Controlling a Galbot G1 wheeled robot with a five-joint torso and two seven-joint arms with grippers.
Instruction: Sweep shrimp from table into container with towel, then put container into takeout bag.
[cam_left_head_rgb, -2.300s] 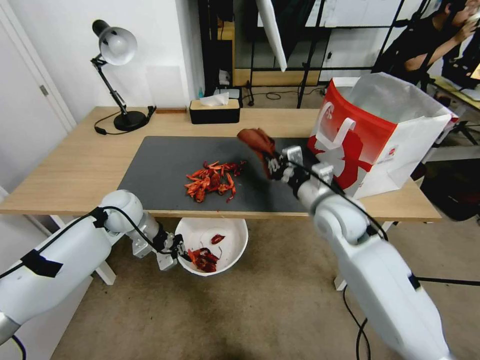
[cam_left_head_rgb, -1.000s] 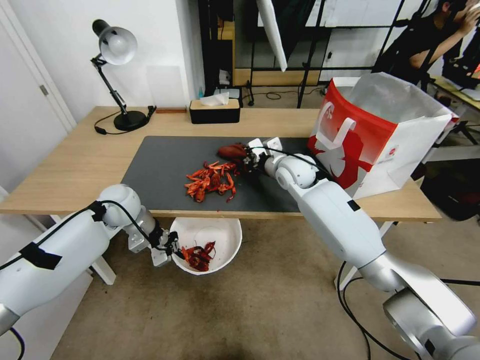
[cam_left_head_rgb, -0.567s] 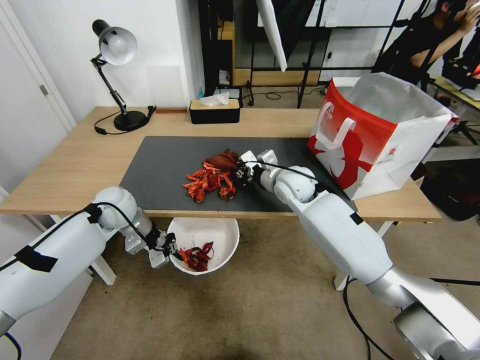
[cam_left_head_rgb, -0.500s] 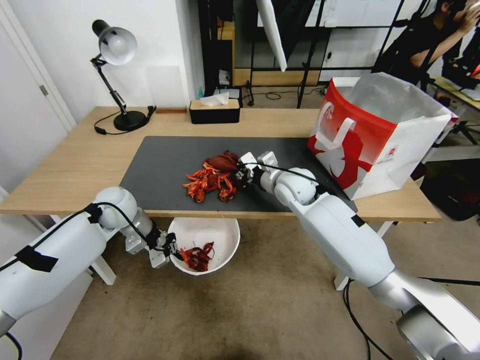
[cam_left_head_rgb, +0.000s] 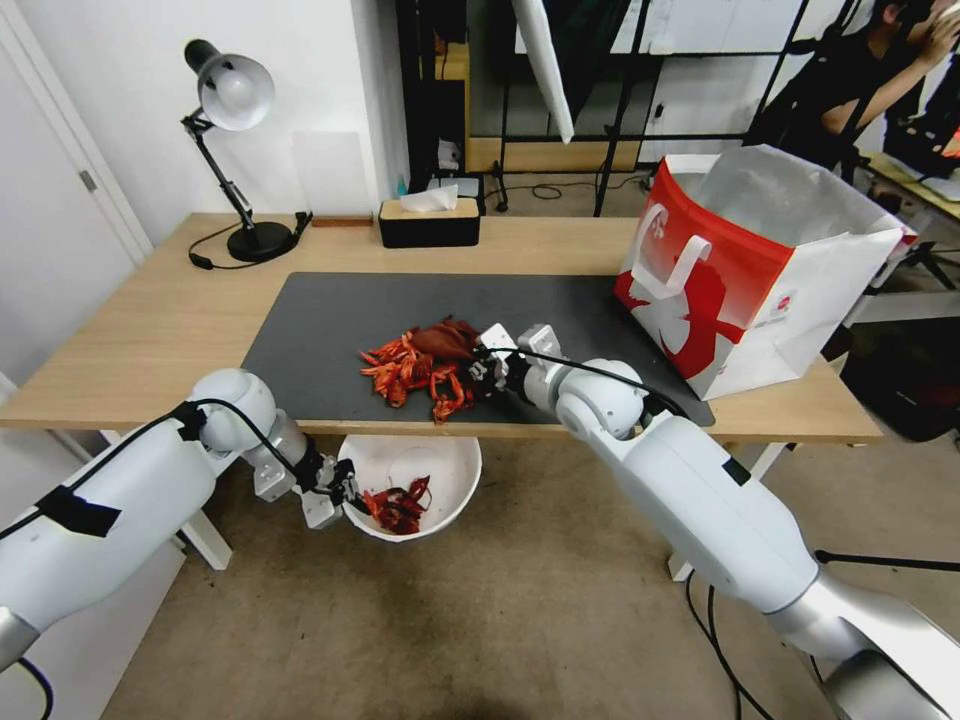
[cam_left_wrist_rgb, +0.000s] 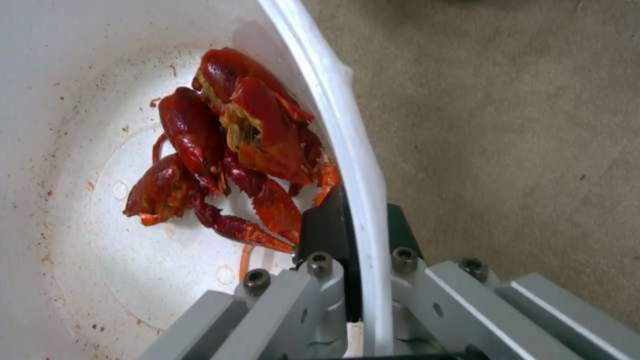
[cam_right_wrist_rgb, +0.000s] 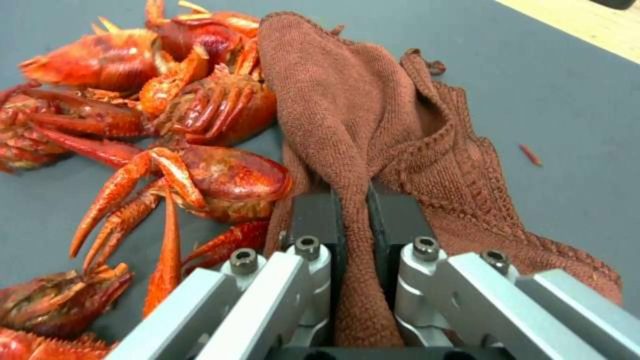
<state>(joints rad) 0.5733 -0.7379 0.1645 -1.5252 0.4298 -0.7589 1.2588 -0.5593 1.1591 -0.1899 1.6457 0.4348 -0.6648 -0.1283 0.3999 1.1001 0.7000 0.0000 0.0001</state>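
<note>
Right gripper (cam_left_head_rgb: 478, 368): jaws clamped on towel (cam_left_head_rgb: 440, 341), now nearer the table (cam_left_head_rgb: 140, 330) front edge than before.
Shrimp (cam_left_head_rgb: 415, 365): pushed closer to that edge.
Left gripper (cam_left_head_rgb: 345, 494): pinching container (cam_left_head_rgb: 440, 462) rim, below the edge.

Head view: from above, facing forward and down across the worktop (cam_left_head_rgb: 150, 320) to the room beyond. Left wrist view: close behind the left pincer (cam_left_wrist_rgb: 357, 240), facing the container (cam_left_wrist_rgb: 67, 150). Right wrist view: close behind the right pincer (cam_right_wrist_rgb: 353, 225), facing the shrimp (cam_right_wrist_rgb: 167, 130); both regions recur in the head view.
</note>
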